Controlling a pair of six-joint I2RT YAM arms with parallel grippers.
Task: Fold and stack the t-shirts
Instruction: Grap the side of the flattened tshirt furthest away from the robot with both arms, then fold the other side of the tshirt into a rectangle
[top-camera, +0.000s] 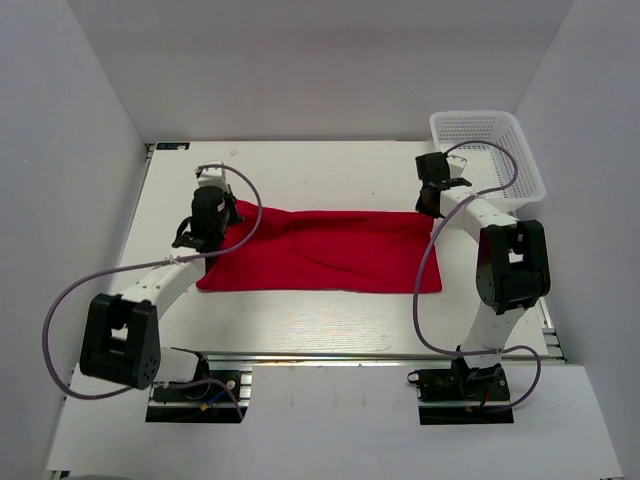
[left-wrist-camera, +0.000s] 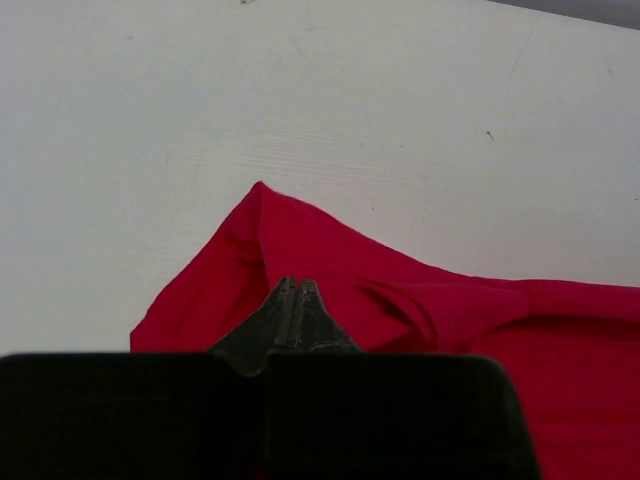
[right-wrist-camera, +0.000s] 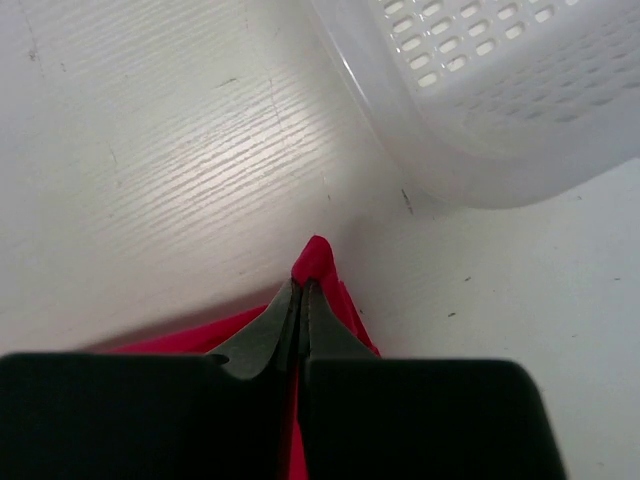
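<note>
Gripping the plain bright red thin-fabric t-shirt (top-camera: 330, 250), flat just beside the white plastic mesh basket (top-camera: 528, 165): right gripper (right-wrist-camera: 300, 300) clamps the corner nearest it, left gripper (left-wrist-camera: 294, 300) the farthest. Best lift both evenly, edge taut.

Plain bright red t-shirt (top-camera: 330, 250) (no print), white mesh basket (top-camera: 488, 150), white table (top-camera: 300, 170).

Plain red t-shirt (top-camera: 330, 250) — a wide, lightly creased band flat across the table (top-camera: 300, 175).
</note>
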